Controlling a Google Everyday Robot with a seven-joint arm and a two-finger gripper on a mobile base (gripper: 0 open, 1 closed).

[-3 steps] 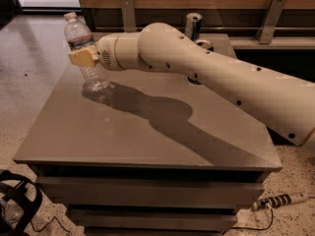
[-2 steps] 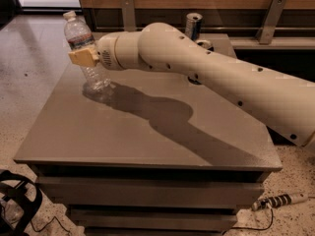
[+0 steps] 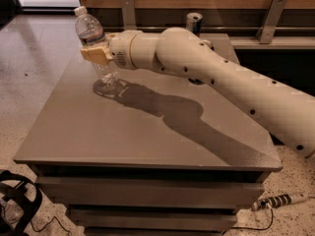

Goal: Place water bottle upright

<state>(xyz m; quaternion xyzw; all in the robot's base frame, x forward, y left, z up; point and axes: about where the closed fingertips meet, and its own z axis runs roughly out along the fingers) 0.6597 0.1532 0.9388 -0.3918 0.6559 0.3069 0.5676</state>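
The gripper [image 3: 98,53] is clamped around the middle of the water bottle [image 3: 90,32], its tan fingers [image 3: 94,53] wrapping the clear ribbed body just below the label band. The bottle stands nearly upright but tilted, with its white cap [image 3: 80,10] leaning away from the wrist and its base below the fingers, down at the grey table [image 3: 98,136]; whether the base actually touches the top cannot be told. The bottle looks clear all the way through, and no liquid level can be made out. Behind the arm [image 3: 221,77], beyond the elbow bend, an open-topped can [image 3: 194,22] stands upright at the table's back edge, well apart from the gripper; its contents are hidden.
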